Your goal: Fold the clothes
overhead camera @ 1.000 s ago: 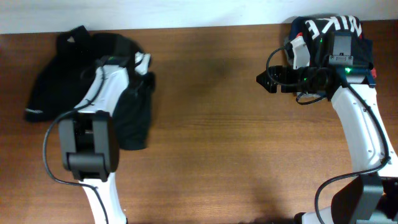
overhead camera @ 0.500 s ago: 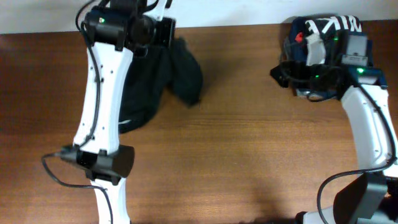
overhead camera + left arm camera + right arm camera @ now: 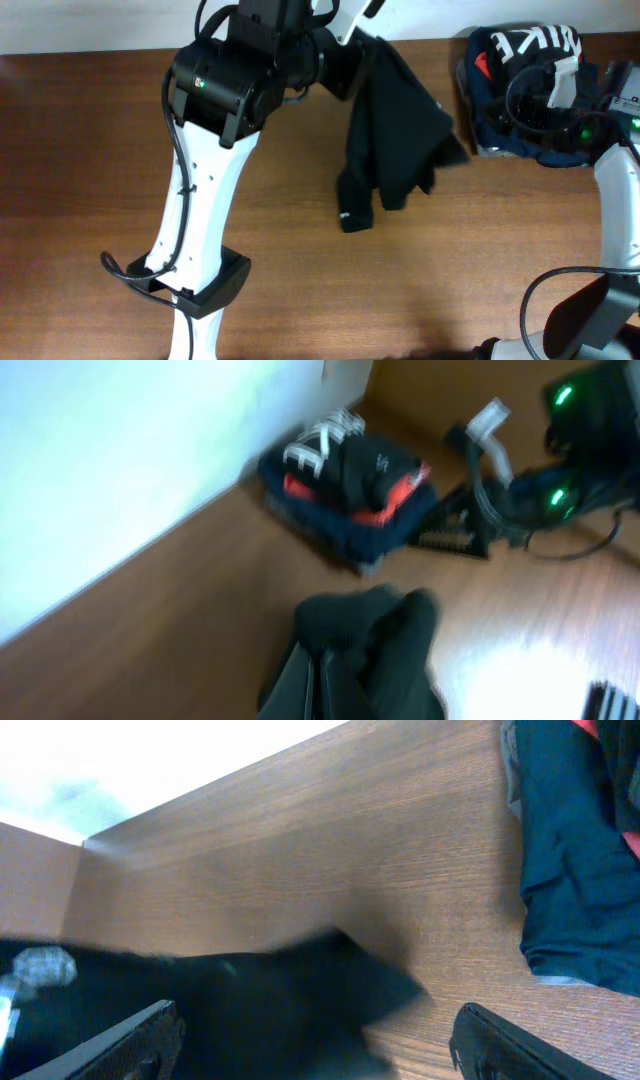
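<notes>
Clenched on the bunched black polo shirt [image 3: 395, 140], my left end effector [image 3: 318, 678] could swing it into the folded pile [image 3: 520, 60] at upper right.

Open table [image 3: 430, 290] at front centre and far left gives passage, while the left arm [image 3: 200, 220], hanging black shirt [image 3: 395, 130] and folded stack [image 3: 505, 50] block the back, probably up to the wall.

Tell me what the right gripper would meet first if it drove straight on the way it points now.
Probably the black polo shirt, blurred, straight ahead between the open fingers of the right gripper; behind it only the wooden table. Depth is unclear.
</notes>
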`<state>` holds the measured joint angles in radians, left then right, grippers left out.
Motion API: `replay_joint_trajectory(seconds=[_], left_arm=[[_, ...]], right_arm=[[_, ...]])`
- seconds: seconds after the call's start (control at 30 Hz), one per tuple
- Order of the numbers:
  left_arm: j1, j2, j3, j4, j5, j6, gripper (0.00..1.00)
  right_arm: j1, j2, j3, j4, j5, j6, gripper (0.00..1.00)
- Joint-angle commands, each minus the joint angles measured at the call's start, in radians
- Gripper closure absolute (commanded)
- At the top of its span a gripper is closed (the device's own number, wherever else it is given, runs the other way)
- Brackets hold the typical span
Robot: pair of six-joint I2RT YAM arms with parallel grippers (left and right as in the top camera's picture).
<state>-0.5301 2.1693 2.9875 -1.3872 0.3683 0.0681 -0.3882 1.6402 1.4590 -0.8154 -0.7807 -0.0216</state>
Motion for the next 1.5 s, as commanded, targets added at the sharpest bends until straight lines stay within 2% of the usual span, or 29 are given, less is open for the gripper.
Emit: replay_joint_trajectory(seconds=[0.0, 0.17, 0.2, 0.27, 0.3, 0.43, 0.53, 0.6, 0.83, 1.07, 1.3, 1.4, 1.47], left_arm=[[0.057, -0.007, 0.021, -0.085, -0.127, 0.037, 0.99], [0.19, 0.043, 0.008, -0.248, -0.292, 0.039, 0.99], [0.202, 0.051, 0.0, -0.259, -0.312, 0.039, 0.94], [0.23, 0.088, -0.025, -0.274, -0.352, 0.039, 0.69], [0.24, 0.111, -0.033, -0.275, -0.367, 0.039, 0.64], [0.267, 0.202, -0.041, -0.277, -0.385, 0.043, 0.66], [0.286, 0.233, -0.041, -0.283, -0.392, 0.042, 0.63], [0.306, 0.231, -0.04, -0.282, -0.391, 0.036, 0.57], [0.413, 0.162, -0.026, -0.274, -0.39, -0.06, 0.54], [0.551, 0.136, -0.027, -0.271, -0.341, -0.076, 0.5], [0.569, 0.137, -0.027, -0.293, -0.338, -0.045, 0.5], [0.57, 0.137, -0.027, -0.296, -0.338, -0.045, 0.5], [0.569, 0.137, -0.027, -0.297, -0.338, -0.045, 0.5]], right_arm=[[-0.005, 0.001, 0.026, -0.011, -0.04, 0.003, 0.09], [0.003, 0.001, 0.026, -0.028, -0.039, 0.004, 0.09], [0.009, 0.001, 0.026, -0.033, -0.039, 0.003, 0.09], [0.027, 0.001, 0.026, -0.04, -0.037, 0.0, 0.1], [0.038, 0.001, 0.026, -0.041, -0.034, 0.0, 0.1], [0.091, 0.001, 0.026, -0.046, 0.014, 0.0, 0.1], [0.143, 0.001, 0.026, -0.077, 0.071, 0.0, 0.1], [0.193, 0.001, 0.022, -0.101, 0.113, -0.02, 0.1], [0.418, 0.005, 0.005, -0.178, 0.331, -0.032, 0.13], [0.623, 0.059, -0.096, -0.091, 0.382, 0.039, 0.18], [0.78, 0.234, -0.113, 0.008, 0.406, 0.033, 0.22], [0.809, 0.297, -0.113, 0.03, 0.427, 0.03, 0.27], [0.814, 0.321, -0.113, 0.039, 0.425, 0.031, 0.39]])
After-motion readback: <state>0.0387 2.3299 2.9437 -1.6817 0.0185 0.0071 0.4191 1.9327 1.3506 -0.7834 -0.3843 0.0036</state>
